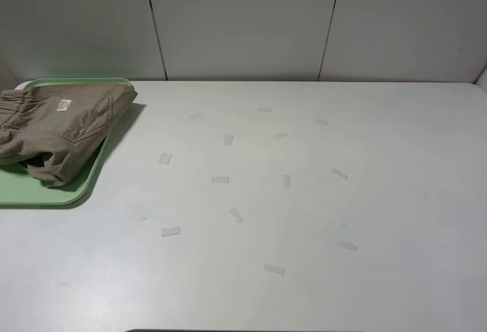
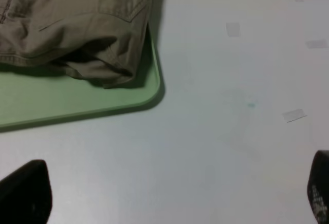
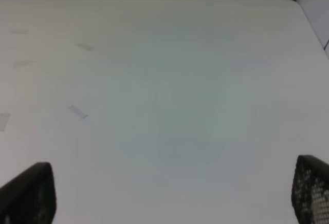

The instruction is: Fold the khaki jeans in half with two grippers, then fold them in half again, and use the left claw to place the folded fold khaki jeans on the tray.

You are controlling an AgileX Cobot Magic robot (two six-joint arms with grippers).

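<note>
A: Where are the khaki jeans (image 1: 57,130)?
B: Folded into a soft, creased bundle on the pale-green tray (image 1: 84,183) at the table's (image 1: 304,286) far left, long axis along the tray's length, white label up.
A: Tray?
B: Flat smooth plastic, rounded corners, low rim.
A: Grippers?
B: Left gripper (image 2: 169,196) spread wide over bare table beside the tray corner, holding nothing. Right gripper (image 3: 169,193) equally wide and empty

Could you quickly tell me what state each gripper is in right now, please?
Left gripper: open, holding nothing, above bare table near the tray.
Right gripper: open, holding nothing, over bare table.
</note>
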